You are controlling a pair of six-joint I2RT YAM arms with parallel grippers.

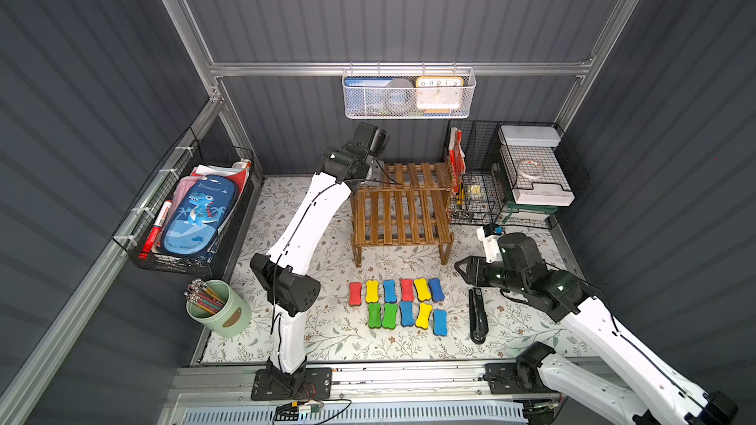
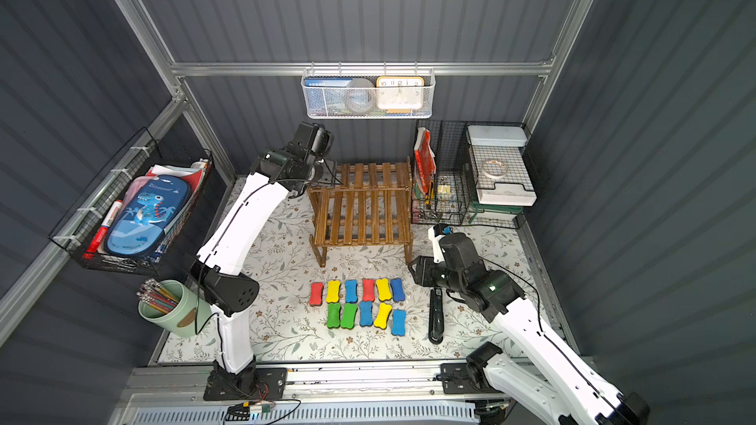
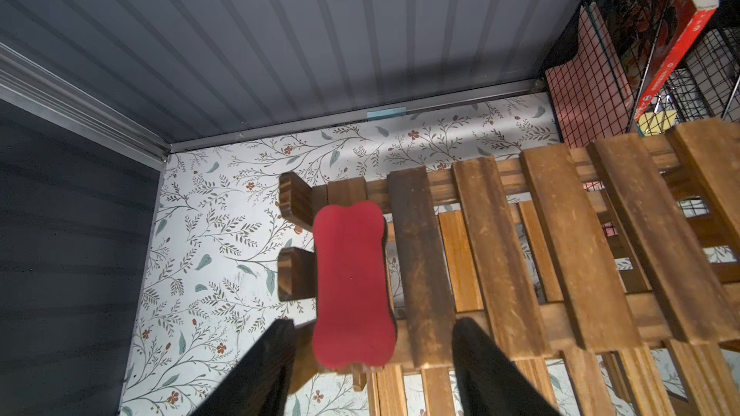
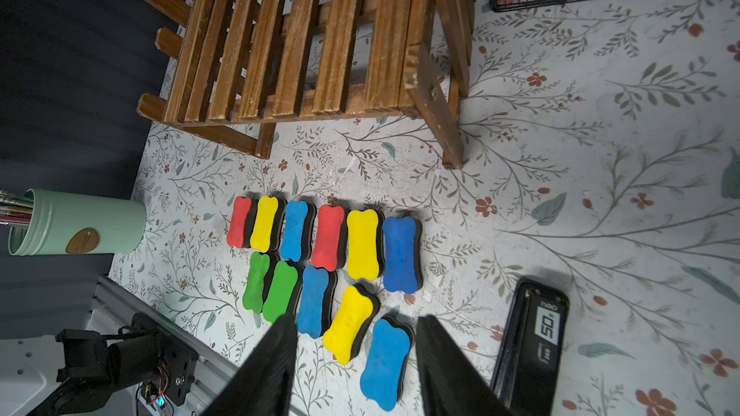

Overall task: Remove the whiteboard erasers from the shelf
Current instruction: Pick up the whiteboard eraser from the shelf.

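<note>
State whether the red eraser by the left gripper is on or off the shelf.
On. The red eraser lies flat on the shelf's end slats, flanked by the open left gripper, untouched.

Red eraser (image 3: 352, 286) flat on upper tier of shelf (image 1: 403, 214), eleven erasers (image 1: 399, 304) in two rows in front

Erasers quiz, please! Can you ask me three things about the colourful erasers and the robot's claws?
1. How many erasers lie on the table?
2. True or false: the wooden shelf holds no eraser at all.
3. In the left wrist view, what colour is the eraser between the fingers of the left claw? A green, B red, C yellow.
Key: 1. Eleven. 2. False: one eraser sits on its upper tier. 3. B.
</note>
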